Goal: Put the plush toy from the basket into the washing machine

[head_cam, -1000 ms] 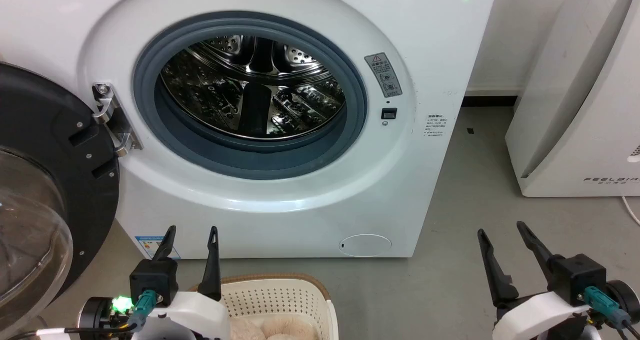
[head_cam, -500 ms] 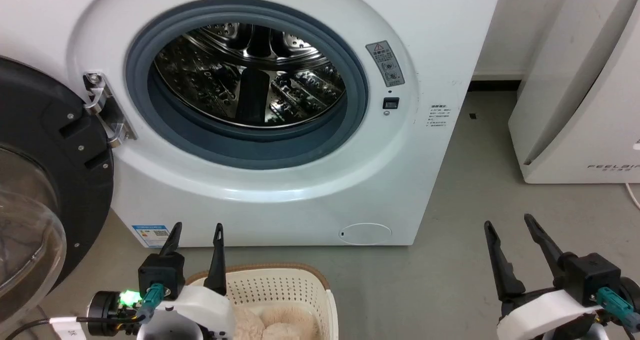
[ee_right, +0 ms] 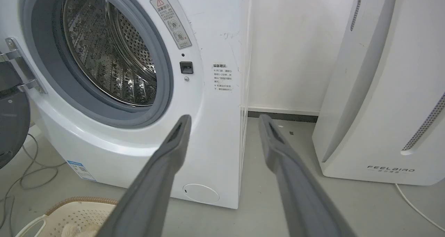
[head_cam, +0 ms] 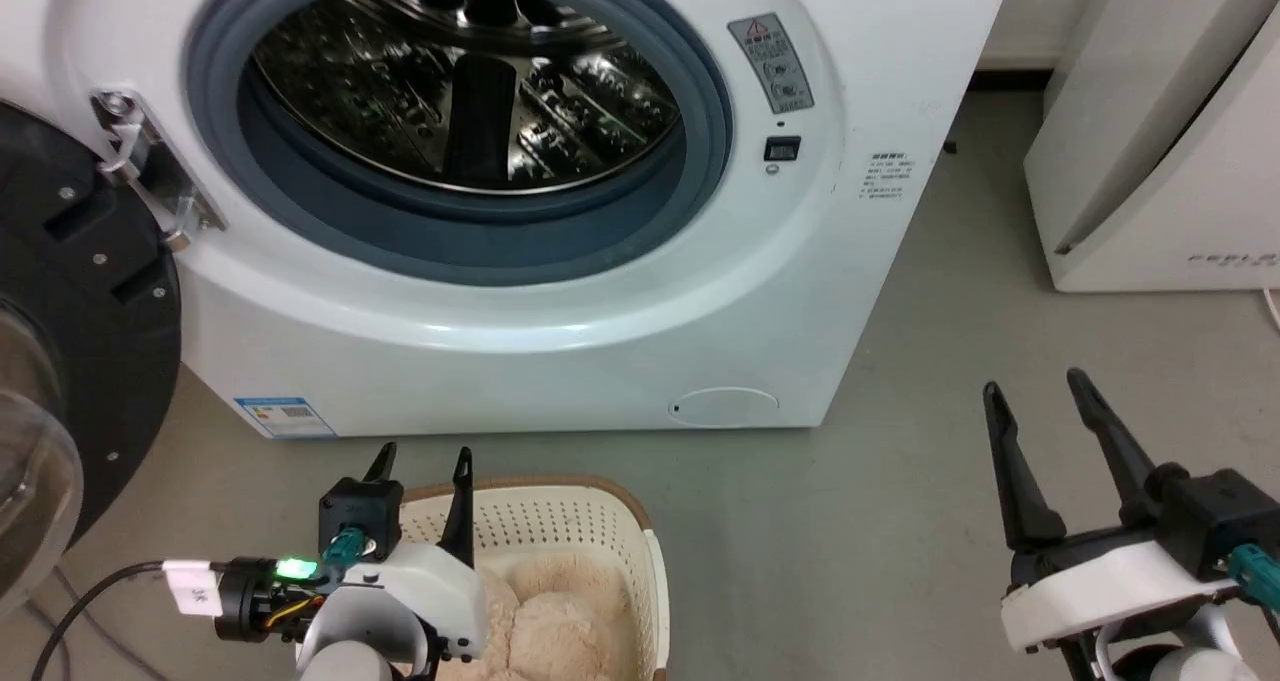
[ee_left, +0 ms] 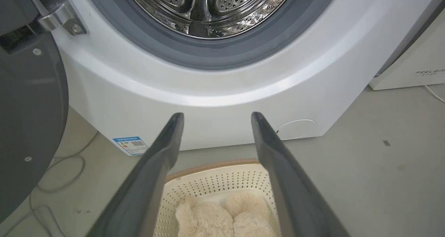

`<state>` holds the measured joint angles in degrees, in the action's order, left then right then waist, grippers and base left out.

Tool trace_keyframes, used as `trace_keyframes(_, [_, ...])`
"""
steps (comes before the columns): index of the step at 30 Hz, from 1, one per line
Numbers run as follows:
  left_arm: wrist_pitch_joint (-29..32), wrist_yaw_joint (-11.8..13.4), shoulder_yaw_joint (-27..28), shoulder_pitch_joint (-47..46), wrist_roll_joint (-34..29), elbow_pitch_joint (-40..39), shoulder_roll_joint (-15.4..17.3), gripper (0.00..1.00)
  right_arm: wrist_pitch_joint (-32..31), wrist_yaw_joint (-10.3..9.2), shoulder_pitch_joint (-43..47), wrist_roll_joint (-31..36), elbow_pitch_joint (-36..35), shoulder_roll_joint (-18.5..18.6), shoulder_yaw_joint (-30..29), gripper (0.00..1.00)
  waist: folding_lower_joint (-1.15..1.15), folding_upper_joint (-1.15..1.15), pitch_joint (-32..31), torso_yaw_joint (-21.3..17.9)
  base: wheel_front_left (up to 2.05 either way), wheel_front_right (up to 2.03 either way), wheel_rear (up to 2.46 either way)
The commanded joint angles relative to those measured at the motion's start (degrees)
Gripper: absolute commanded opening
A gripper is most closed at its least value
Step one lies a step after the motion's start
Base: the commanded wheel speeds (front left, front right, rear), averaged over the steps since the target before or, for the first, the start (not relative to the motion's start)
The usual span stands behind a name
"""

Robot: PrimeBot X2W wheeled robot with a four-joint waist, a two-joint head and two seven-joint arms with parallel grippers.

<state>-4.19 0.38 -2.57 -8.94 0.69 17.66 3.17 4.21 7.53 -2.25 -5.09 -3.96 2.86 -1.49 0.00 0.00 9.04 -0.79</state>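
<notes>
The white washing machine [head_cam: 560,341] stands with its black-framed door [head_cam: 70,291] swung open to the left, showing the steel drum [head_cam: 470,81]. On the floor in front sits the cream basket [head_cam: 590,531] with a brown rim, and the fluffy beige plush toy [head_cam: 560,611] lies inside it. My left gripper [head_cam: 422,453] hovers open over the basket's left rear rim. In the left wrist view its fingers [ee_left: 163,153] frame the plush toy [ee_left: 222,216] below. My right gripper [head_cam: 1035,386] is open over bare floor to the right, empty.
A white slanted FEELBIRD appliance [head_cam: 1160,141] stands at the right by the wall. Grey floor [head_cam: 880,481] lies between it and the washer. Cables [ee_left: 52,174] trail on the floor under the open door.
The head camera has tilted down, so washer and floor sit higher in view and more of the basket shows. The left gripper has dropped lower toward the basket.
</notes>
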Motion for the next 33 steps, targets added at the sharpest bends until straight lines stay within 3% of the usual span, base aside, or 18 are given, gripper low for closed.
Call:
trace_keyframes(1, [-0.61,-0.27,-0.17,-1.67,0.26,1.98,0.42,1.0,0.67,-0.01,-1.47,-0.53,-0.63,0.0,-0.11,1.0,0.0,0.0,1.39,-0.3,0.0,0.0,0.0])
trace_keyframes(10, [1.54,-1.13,-1.34,-7.37,0.43,11.13,1.16,1.0,1.75,-0.02,-4.12,-1.53,-2.3,0.01,-0.6,1.0,0.0,0.0,7.59,-0.81,0.0,0.0,0.0])
trace_keyframes(33, [14.43,-3.88,-6.32,-19.59,0.3,25.16,2.5,1.0,4.48,-0.02,-10.29,-4.4,-7.69,0.01,-2.1,1.0,0.0,0.0,25.1,-1.29,0.0,0.0,0.0])
